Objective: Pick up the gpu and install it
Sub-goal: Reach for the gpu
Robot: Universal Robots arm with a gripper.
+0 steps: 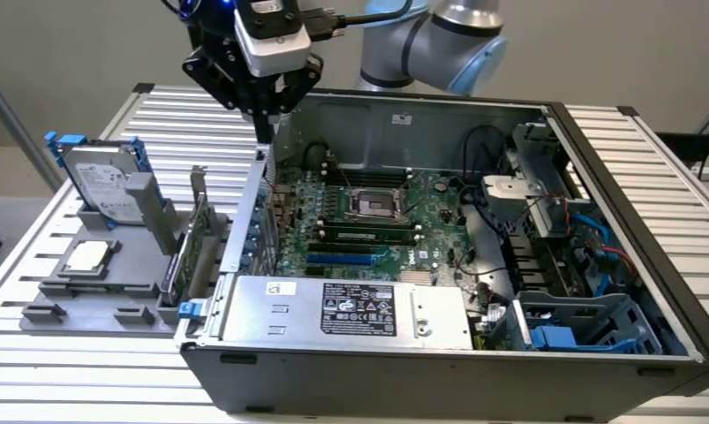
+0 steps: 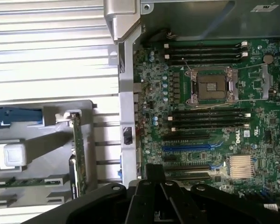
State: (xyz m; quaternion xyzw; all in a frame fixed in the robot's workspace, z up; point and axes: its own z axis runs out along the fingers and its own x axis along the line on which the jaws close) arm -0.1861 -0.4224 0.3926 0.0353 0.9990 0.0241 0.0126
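- Tool (image 1: 263, 124) was closed, fingers pressed together with nothing between them, pointing straight down.
- Its tip hung over the upper edge of the computer case (image 1: 637, 291) wall on the exterior view's left, near the rear corner. Whether it touched that edge could not be told.
- The gpu (image 1: 196, 243) stood on its long edge in the grey holder (image 1: 95, 309) on the slatted bench (image 1: 177, 115), just outside the same case wall and parallel to it. Its silver bracket rose at the far end.
- The tool was apart from the gpu, above and beyond the bracket end.
- A narrow gap separated the gpu from the case wall. The space above its top edge was open.
- A hard drive (image 1: 107, 185) with blue side rails leaned upright in the holder, on the exterior view's left of the gpu.
- A square silver CPU chip (image 1: 86, 256) lay flat in a pocket nearer the front.
- Inside the open case, the motherboard (image 1: 413, 199) lay flat and exposed, with the empty CPU socket (image 1: 372, 205) near its centre.
- The expansion slots (image 1: 348, 259), one of them blue, sat close to the wall under the tool, with open room above them.
- The power supply (image 1: 354, 309) bounded the slots along the near edge.
- Cables and a drive cage (image 1: 590, 322) crowded the exterior view's right side.
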